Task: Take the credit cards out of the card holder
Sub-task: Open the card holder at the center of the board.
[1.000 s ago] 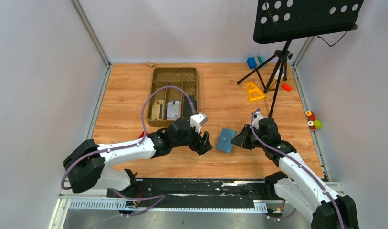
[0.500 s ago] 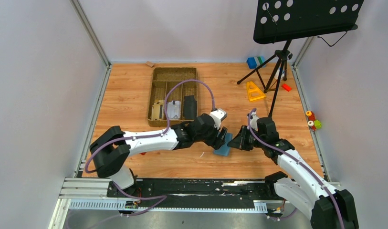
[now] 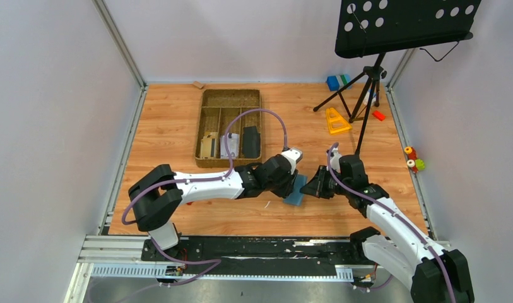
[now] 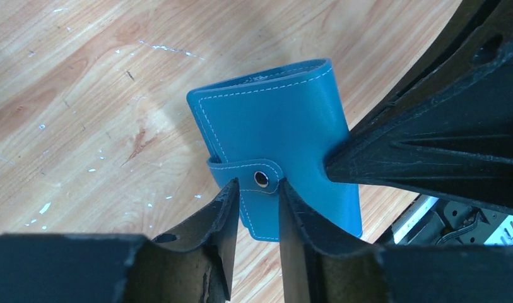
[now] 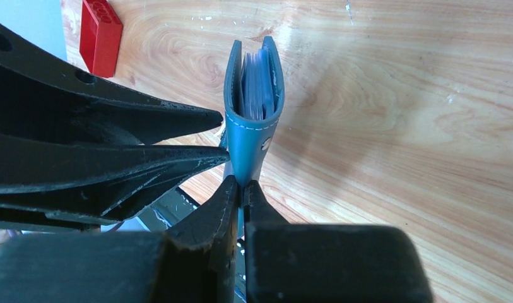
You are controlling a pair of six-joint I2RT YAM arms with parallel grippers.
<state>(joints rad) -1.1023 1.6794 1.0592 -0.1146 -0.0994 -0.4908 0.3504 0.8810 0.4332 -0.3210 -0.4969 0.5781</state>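
The right gripper (image 5: 242, 184) pinches the card holder (image 5: 250, 142) by its edge while the left gripper (image 4: 257, 187) sits parted astride the snap tab (image 4: 241, 172), so a hard tug may wrench it loose.

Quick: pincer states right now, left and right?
Left pincer: slightly open, fingers straddling the snap tab of the slate-blue leather card holder.
Right pincer: closed on that card holder's edge.

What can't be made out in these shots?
- Credit cards: right wrist shows edges only; count and colours hidden inside the closed card holder.
- Left wrist: unclear whether the left end effector grips the snap strap.
- Top view: that end effector covers part of the card holder.
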